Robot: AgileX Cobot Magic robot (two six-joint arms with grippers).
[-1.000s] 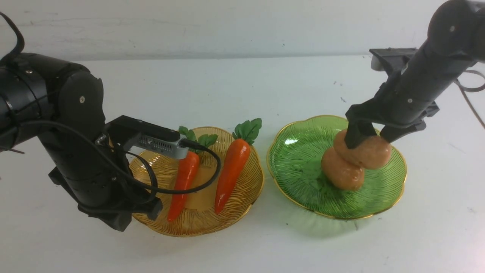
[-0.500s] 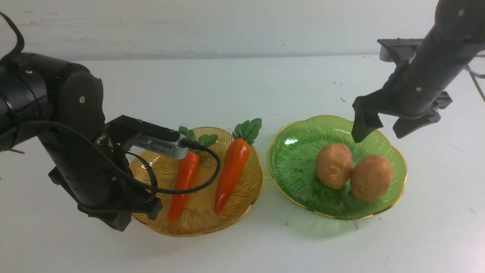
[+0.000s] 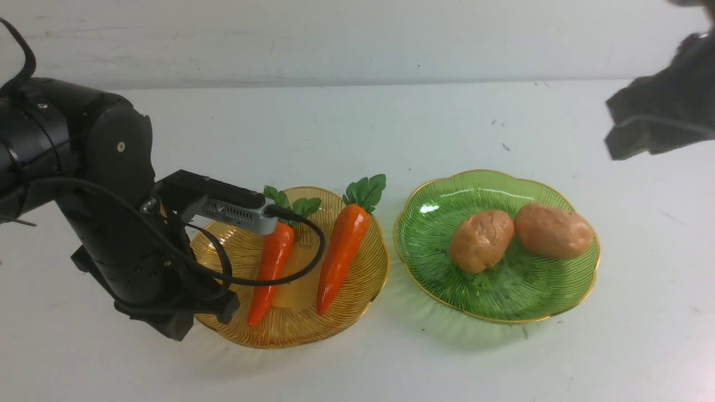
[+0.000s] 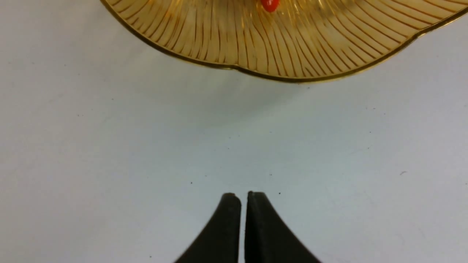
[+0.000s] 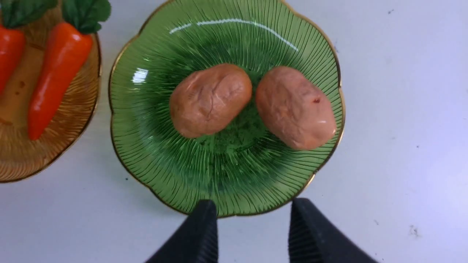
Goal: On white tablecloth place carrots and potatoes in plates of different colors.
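Observation:
Two orange carrots [image 3: 272, 262] [image 3: 342, 251] lie side by side in the amber plate [image 3: 360, 293]. Both potatoes [image 3: 481, 241] [image 3: 553, 230] rest next to each other in the green plate [image 3: 430, 251], on the white tablecloth [image 3: 357, 128]. My left gripper [image 4: 243, 195] is shut on nothing, low over the cloth just off the amber plate's [image 4: 329, 54] near-left rim. My right gripper [image 5: 252, 205] is open and empty, lifted well above the green plate [image 5: 146, 120]. It shows blurred at the front view's right edge [image 3: 634, 142].
The left arm's body and its cable [image 3: 313, 245] hang over the amber plate's left side. A pale wall [image 3: 335, 39] runs behind the cloth's far edge.
My right gripper let go of the potato and rose away to the right. That potato rolled off the other one, and both now lie apart in the green plate. The left arm stayed still.

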